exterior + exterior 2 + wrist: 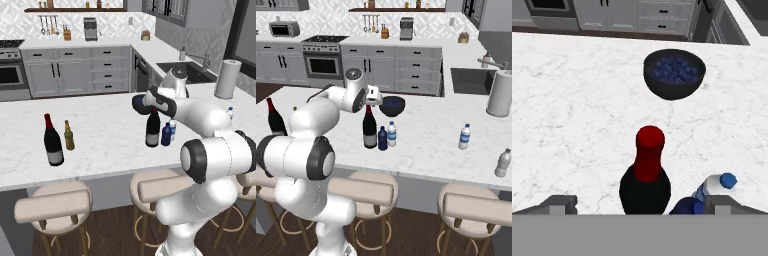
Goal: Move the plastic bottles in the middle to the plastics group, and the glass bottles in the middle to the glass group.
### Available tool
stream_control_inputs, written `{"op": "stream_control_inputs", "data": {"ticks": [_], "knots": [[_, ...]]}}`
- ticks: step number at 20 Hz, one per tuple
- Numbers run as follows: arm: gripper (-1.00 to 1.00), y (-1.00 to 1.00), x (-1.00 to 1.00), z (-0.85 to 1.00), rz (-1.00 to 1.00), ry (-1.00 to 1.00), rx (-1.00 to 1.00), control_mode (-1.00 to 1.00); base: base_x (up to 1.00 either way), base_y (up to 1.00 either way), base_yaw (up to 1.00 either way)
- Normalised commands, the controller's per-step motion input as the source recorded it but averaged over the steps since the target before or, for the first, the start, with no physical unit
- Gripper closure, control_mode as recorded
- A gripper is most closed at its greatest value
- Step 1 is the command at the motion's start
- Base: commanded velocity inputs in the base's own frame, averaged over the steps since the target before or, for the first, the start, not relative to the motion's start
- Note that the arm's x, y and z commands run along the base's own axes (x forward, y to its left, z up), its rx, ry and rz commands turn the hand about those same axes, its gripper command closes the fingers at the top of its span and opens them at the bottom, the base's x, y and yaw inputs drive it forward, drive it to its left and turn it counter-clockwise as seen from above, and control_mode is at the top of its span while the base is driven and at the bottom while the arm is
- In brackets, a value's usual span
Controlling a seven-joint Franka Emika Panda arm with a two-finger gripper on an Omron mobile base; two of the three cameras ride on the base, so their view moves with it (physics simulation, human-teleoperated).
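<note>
We worked at a white marble island counter (105, 145) in a grey-cabineted kitchen. Our gripper (639, 202) hung directly above the middle wine bottle (370, 127), its fingers spread wide on either side of the red foil neck and holding nothing. Just beside that bottle, on the sink side, stood the dark blue bottle (383, 139) and the pale labelled bottle (391, 134), close together. Beyond the wine bottle sat a dark bowl (674, 73). Well apart from it along the counter stood another wine bottle (52, 140) with an amber bottle (69, 135); on the opposite side, a clear water bottle (465, 136).
</note>
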Motion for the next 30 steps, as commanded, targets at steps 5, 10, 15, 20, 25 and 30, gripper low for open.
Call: {"op": "stream_control_inputs", "data": {"ticks": [5,10,15,20,25,30], "knots": [[-1.0,-0.02,0.14,-0.05,0.0,0.0,0.0,-1.0,0.0,0.0,0.0],[-1.0,0.0,0.06,0.0,0.0,0.0,0.0,-1.0,0.0,0.0,0.0],[-1.0,0.0,0.08,-0.02,0.0,0.0,0.0,-1.0,0.0,0.0,0.0],[-1.0,0.0,0.15,0.0,0.0,0.0,0.0,-1.0,0.0,0.0,0.0],[-1.0,0.0,0.18,0.0,0.0,0.0,0.0,-1.0,0.0,0.0,0.0],[-1.0,0.0,0.07,0.0,0.0,0.0,0.0,-1.0,0.0,0.0,0.0]]}}
